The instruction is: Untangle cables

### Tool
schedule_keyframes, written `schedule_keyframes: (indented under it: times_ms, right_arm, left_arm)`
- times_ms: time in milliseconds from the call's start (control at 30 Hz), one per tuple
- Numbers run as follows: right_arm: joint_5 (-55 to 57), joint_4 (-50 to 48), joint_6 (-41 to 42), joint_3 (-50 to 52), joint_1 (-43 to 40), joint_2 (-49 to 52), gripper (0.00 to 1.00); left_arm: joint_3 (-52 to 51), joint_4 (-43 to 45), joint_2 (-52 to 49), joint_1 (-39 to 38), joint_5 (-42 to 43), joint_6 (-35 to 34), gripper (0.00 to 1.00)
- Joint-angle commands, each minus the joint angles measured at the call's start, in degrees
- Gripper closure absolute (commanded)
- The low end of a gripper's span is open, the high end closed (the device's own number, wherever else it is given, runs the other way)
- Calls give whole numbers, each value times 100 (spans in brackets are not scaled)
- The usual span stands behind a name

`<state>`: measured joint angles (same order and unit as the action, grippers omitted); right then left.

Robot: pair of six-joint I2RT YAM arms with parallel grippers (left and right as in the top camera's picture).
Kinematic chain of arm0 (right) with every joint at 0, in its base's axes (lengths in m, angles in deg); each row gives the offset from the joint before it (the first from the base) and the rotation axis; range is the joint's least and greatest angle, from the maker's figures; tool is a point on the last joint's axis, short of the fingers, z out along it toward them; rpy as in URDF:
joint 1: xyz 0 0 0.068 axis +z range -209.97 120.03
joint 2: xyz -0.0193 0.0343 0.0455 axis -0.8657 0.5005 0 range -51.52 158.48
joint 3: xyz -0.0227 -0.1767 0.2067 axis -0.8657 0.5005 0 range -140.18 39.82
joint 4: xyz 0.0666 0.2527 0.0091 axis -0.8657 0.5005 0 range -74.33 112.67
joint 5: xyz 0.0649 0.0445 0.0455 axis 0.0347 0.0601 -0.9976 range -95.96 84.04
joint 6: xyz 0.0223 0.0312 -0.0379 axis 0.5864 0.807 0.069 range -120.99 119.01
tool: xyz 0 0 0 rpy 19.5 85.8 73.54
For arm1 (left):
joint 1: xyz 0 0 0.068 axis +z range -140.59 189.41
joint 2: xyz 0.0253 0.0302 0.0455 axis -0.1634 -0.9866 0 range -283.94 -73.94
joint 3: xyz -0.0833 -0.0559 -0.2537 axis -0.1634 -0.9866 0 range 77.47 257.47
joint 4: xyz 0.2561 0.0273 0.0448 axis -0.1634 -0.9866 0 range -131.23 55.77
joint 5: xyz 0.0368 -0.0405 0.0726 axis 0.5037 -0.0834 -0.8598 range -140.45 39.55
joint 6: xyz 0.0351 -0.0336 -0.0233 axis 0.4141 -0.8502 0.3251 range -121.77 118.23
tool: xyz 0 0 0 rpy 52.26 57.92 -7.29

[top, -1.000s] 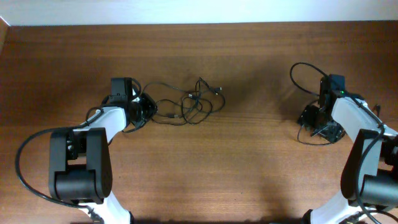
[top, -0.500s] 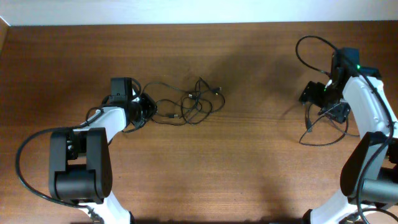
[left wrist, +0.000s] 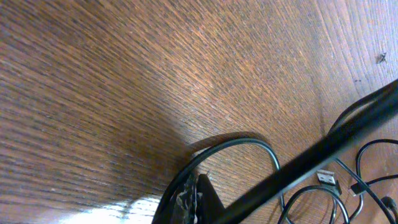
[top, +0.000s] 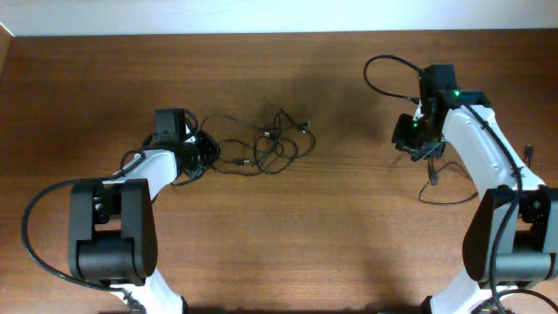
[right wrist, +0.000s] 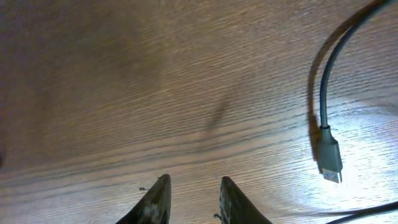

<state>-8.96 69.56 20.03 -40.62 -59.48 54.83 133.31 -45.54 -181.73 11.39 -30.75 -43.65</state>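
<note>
Wooden table (top: 349, 253) below: my left gripper (top: 209, 150) sits clenched at the cables' (top: 266, 144) left end, centre-left; my right gripper (right wrist: 194, 183) stands slightly parted, empty.

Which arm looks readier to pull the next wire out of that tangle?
Probably the right: the right gripper is open and empty, while the left gripper seems shut on the cables, anchoring them.

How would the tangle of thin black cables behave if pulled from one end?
Probably floppy: the tangle of thin black cables sprawls in loose loops on the brown wooden table. Likely light, dragging as one clump, since the loops cross. Its small plug ends may snag.
</note>
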Motion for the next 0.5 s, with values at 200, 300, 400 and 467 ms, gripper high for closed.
schedule_keyframes:
  times_ms: [200,300,400,467]
  right_arm:
    - [-74,-70,20,-63,-374,-9,96]
    - [-782,557,44,-505,-791,-11,96]
    - [-658,1394,37,-1080,-1123,-11,96]
    - [-369,2004,39,-1303,-1250,-11,96]
  left_arm:
    - [-157,-35,-181,42,-254,-55,96]
    - [-157,-33,-181,42,-254,-55,96]
    - [-157,-7,-181,42,-144,-55,95]
    - [-157,-9,-181,42,-149,-55,95]
